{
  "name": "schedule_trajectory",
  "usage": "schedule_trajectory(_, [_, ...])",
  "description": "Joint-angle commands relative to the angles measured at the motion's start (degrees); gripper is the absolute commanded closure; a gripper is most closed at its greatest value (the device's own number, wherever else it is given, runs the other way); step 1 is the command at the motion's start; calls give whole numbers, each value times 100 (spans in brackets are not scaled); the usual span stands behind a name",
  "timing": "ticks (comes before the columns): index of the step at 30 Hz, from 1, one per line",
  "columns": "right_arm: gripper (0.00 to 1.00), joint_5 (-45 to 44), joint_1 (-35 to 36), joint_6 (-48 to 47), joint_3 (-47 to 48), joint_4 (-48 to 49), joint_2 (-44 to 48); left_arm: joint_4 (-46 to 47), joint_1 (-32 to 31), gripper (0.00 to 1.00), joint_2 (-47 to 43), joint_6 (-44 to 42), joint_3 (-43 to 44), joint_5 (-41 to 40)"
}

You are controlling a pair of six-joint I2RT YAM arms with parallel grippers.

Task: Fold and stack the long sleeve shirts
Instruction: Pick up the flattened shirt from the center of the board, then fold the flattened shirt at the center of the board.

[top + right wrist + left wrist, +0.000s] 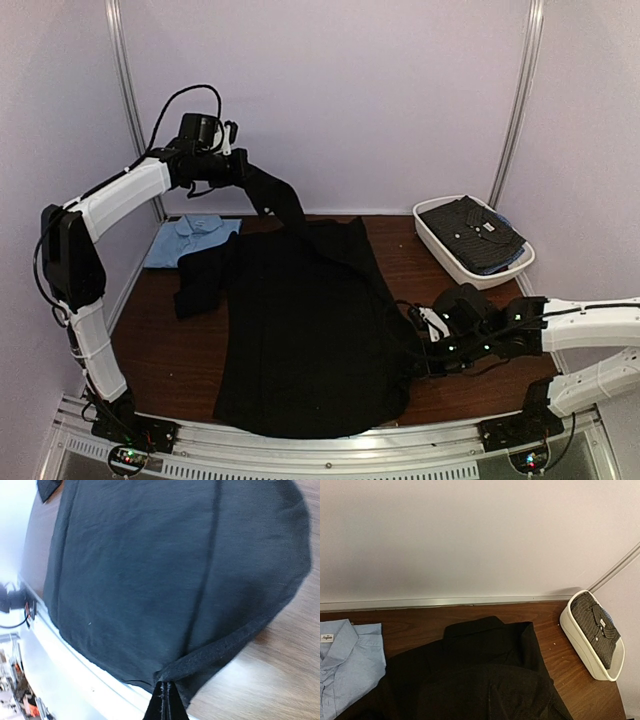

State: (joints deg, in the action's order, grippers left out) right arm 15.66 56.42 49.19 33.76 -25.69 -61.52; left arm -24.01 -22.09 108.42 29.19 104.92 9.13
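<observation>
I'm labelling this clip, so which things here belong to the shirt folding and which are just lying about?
Job:
black shirt, spread out
light blue shirt, folded, far left
dark dotted shirt, folded

Lying about:
white tub, holding the dotted shirt

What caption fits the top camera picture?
The left gripper holds up a sleeve of the black shirt; the right gripper pinches its edge.

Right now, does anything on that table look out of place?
The black shirt lies askew: its hem spills off the near edge of the table, and one sleeve is bunched against the light blue shirt.
</observation>
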Motion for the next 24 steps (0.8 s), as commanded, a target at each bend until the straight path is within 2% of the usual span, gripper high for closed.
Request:
schedule_trajectory(1, [100,276,303,-282,259,593,-422,323,179,100,-206,-239,6,-251])
schedule_trajectory(10, [100,524,556,-726,616,941,-1314,503,755,100,-139,-282,16,-267])
schedule_trajectory(24, [100,1205,580,-1211,1096,1304,-2305,418,1013,100,55,-440,175,-474])
